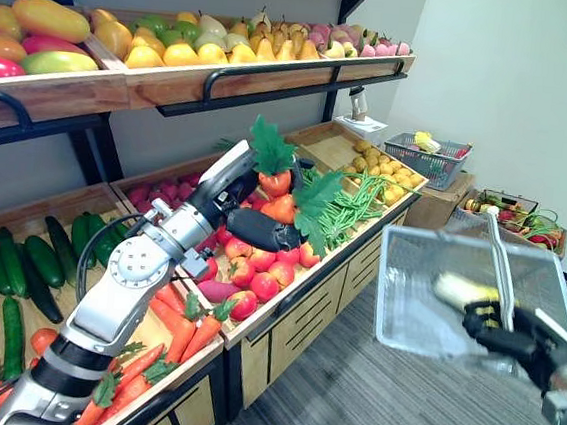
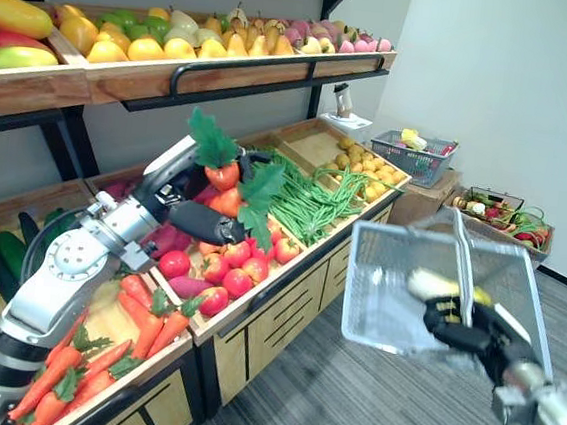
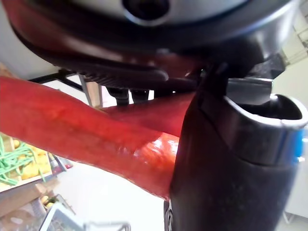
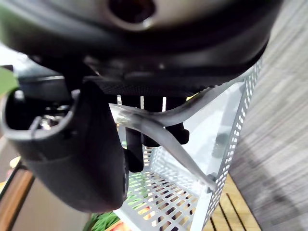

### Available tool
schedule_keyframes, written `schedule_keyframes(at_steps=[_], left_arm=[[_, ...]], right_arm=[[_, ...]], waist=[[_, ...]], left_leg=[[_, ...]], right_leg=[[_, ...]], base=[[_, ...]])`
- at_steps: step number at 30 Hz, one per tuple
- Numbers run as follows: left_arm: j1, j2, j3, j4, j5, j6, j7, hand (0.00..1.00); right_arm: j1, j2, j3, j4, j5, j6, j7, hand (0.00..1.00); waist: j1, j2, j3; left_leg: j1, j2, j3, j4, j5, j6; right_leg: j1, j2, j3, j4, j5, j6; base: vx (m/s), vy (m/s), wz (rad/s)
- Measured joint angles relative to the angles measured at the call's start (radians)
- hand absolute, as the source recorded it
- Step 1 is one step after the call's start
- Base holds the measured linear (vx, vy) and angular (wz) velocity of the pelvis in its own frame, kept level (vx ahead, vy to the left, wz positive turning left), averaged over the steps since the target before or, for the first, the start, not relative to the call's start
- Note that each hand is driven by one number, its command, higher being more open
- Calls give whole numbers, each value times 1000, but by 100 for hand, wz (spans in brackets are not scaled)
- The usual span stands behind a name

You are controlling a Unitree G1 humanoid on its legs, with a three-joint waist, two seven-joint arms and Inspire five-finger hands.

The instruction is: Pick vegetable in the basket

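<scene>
Head views: left hand [image 1: 260, 228] raised over the produce stand [image 1: 303, 325], dark fingers curled round leafy carrots [image 1: 278, 207]. Right hand [image 1: 513, 335] out over the floor, closed on the handle [image 1: 501, 264] of a white mesh basket [image 1: 417, 286], well apart from the carrots. Left wrist view alone: orange-red carrot body pressed along the palm, thumb beside it. Right wrist view alone: fingers hooked over the handle bar, perforated basket wall beyond. Carrots' long axis across the grip, one green top up, the other hanging out to the right.
</scene>
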Motion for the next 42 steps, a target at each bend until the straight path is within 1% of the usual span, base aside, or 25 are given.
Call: schedule_keyframes(at_steps=[4,9,11,13,14,18,21,22,23,27,29,32,35,38,42], left_arm=[[27,0,0,-48,0,-33,-3,0],[40,0,0,-52,2,-45,-1,0],[42,0,0,-52,2,-45,2,0],[57,0,0,-52,2,-45,8,0],[70,0,1,-51,1,-46,14,0],[110,-1,12,-50,-1,-58,35,0],[115,-4,40,-50,1,-90,36,0],[115,-4,47,-50,3,-113,36,0],[115,-4,48,-51,18,-136,35,0],[115,-7,45,-63,42,-179,24,0],[115,-15,28,-64,48,-191,16,0],[115,-38,5,-65,99,-205,10,0],[115,-42,-53,-65,126,-209,10,0],[115,-51,-98,-65,151,-215,10,0],[115,-101,-145,-59,158,-212,17,0]], right_arm=[[-24,-2,10,-1,-4,5,31,0],[-24,-82,72,23,-50,60,49,0],[-24,-105,99,38,-50,67,50,0],[-25,-107,111,39,-48,71,50,0],[-25,-122,126,44,-49,85,50,0],[-53,-124,128,46,-39,88,46,0],[-101,-124,129,43,-36,99,27,0],[-112,-124,129,39,-35,102,11,0],[-114,-127,129,29,-35,103,-3,0],[-133,-144,129,-9,-35,126,-20,0],[-146,-148,129,-34,-36,126,-23,0],[-154,-148,146,-95,-36,126,-31,0],[-199,-149,208,-143,-27,126,-29,0],[-236,-149,262,-167,4,126,-29,0],[-295,-149,327,-167,9,126,-30,0]], waist=[[11,3,-12],[19,16,-21],[19,18,-22],[17,22,-24],[16,23,-25],[8,24,-26],[7,21,-27],[11,19,-28],[15,17,-30],[20,14,-36],[19,14,-37],[17,12,-38],[8,10,-41],[7,8,-42],[5,8,-42]], left_leg=[[0,0,0,-3,1,-2],[4,-1,-3,-20,6,-9],[6,0,-6,-26,8,-12],[8,1,-6,-32,9,-13],[12,0,-5,-37,11,-12],[17,-10,-3,-43,15,-8],[17,-18,-1,-42,18,-3],[17,-19,1,-41,18,-3],[17,-18,1,-40,19,-4],[10,-15,3,-40,21,-8],[10,-12,4,-40,21,-8],[11,-8,6,-40,20,-9],[11,-8,7,-40,20,-9],[12,-8,11,-38,19,-10],[13,-8,16,-36,18,-13]], right_leg=[[6,-5,-10,-16,3,-3],[19,-10,-24,-45,15,-3],[19,-8,-27,-49,19,-4],[19,-7,-33,-49,21,-3],[21,-7,-39,-49,23,-2],[22,-17,-51,-49,30,1],[28,-26,-51,-68,42,2],[32,-27,-51,-77,47,0],[34,-27,-52,-84,49,-1],[35,-26,-56,-103,60,-6],[34,-22,-56,-104,62,-7],[34,-18,-55,-104,64,-9],[34,-17,-53,-104,66,-8],[33,-17,-50,-103,66,-8],[32,-16,-45,-102,67,-8]], base=[[-4,26,3],[22,34,2],[35,27,-1],[12,16,-1],[4,32,-2],[-23,41,-2],[-52,40,-1],[-40,33,-2],[-34,28,-3],[1,5,-2],[0,0,0],[0,0,0],[0,0,0],[-23,31,-3],[-12,20,-3]])
